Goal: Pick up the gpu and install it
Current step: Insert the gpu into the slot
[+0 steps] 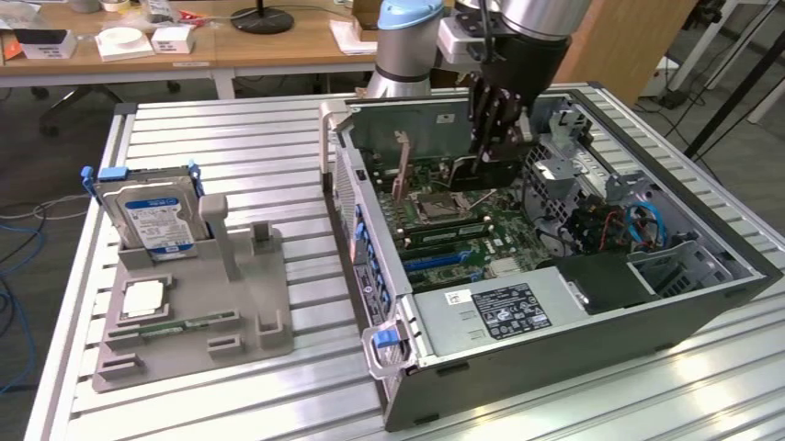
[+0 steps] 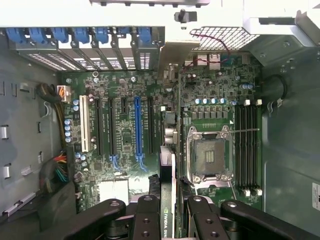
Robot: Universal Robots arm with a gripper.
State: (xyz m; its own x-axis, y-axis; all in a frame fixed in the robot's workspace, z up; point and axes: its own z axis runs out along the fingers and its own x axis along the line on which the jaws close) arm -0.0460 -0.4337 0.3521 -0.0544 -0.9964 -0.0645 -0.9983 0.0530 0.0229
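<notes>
Fingers (image 2: 150, 220) grasp the gpu (image 2: 167, 175) edge-on, holding it upright over the motherboard (image 2: 120, 135) inside the open case (image 1: 687, 312) on the counter (image 1: 221, 138). We judge the card light, stiff and fragile, best held by its top edge, clear of components. Its lower edge connector is hidden, and we cannot tell whether it has reached a slot.

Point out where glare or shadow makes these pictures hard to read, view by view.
Exterior view: glare washes the slatted table at the near right corner; shadow darkens the computer case interior under the gripper. Wrist view: the case wall above the blue slot latches is blown white; the gpu sits dim.
</notes>
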